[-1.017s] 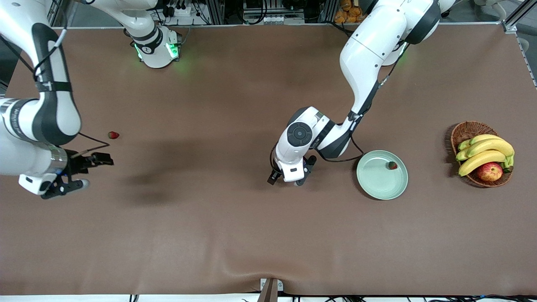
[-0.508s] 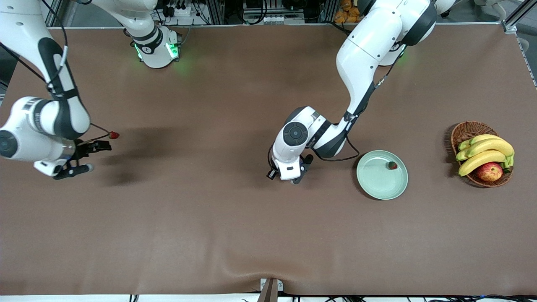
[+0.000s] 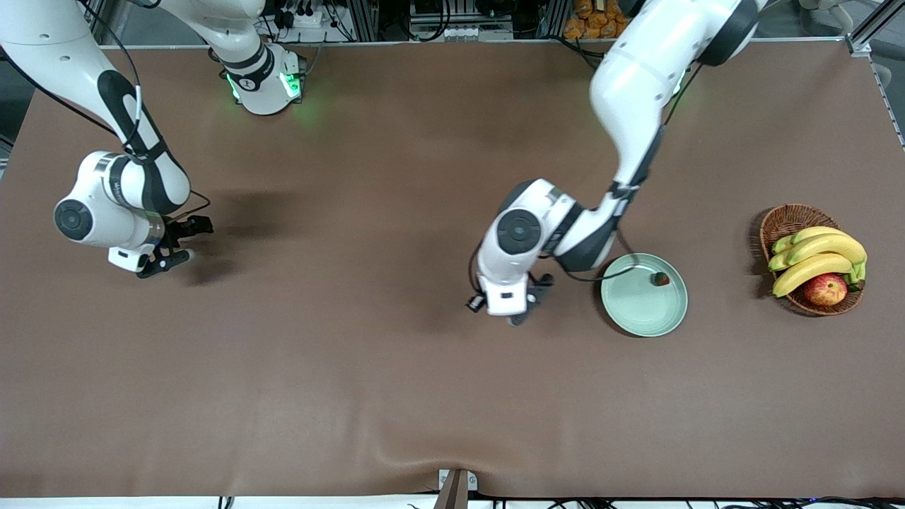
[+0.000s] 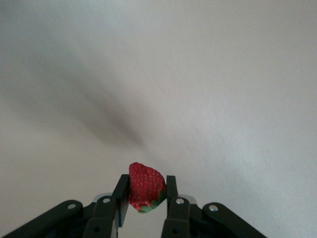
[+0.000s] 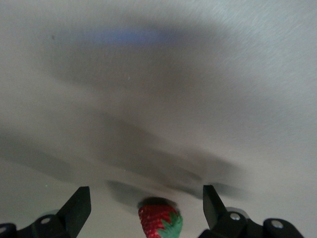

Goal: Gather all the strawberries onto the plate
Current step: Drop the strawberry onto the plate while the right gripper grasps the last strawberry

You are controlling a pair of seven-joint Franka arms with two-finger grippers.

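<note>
The left claw is pinching a strawberry over the counter beside the plate; the right claw is hanging spread open over another strawberry.

**Desk & what's on it**

Brown cloth-covered desk, creased at the edge nearest the front cam. On it: mint-green plate w/ one strawberry inside; wicker basket of bananas + apple at left arm's end; another strawberry lying on the cloth, right wrist view.
</note>
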